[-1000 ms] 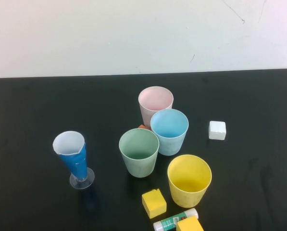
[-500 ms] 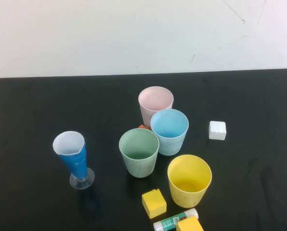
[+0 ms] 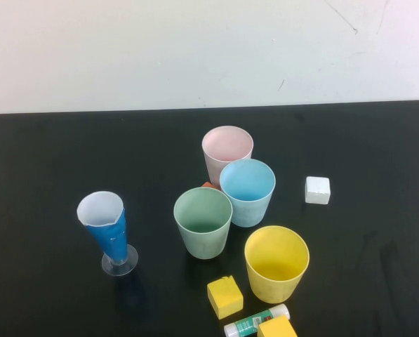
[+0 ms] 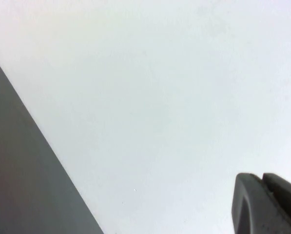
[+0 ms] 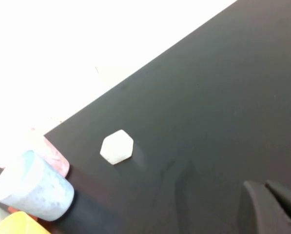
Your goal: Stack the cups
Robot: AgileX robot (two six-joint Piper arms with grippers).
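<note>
Four cups stand upright near the middle of the black table: pink [image 3: 227, 150] at the back, blue [image 3: 247, 190] touching its front, green [image 3: 203, 221] to the left, yellow [image 3: 276, 262] nearest. Neither arm shows in the high view. My left gripper [image 4: 260, 178] is shut and empty, seen against the white wall, far from the cups. My right gripper [image 5: 262, 185] is shut and empty above bare table to the right; the blue cup [image 5: 35, 187], pink cup [image 5: 55, 156] and yellow rim [image 5: 18, 225] lie beyond it.
A blue-and-white cone cup [image 3: 107, 228] on a clear base stands at the left. A white cube [image 3: 317, 189] lies right of the cups. Two yellow blocks [image 3: 224, 295], [image 3: 276, 328] and a glue stick [image 3: 255, 320] sit at the front edge. A small red piece [image 3: 208, 185] hides between cups.
</note>
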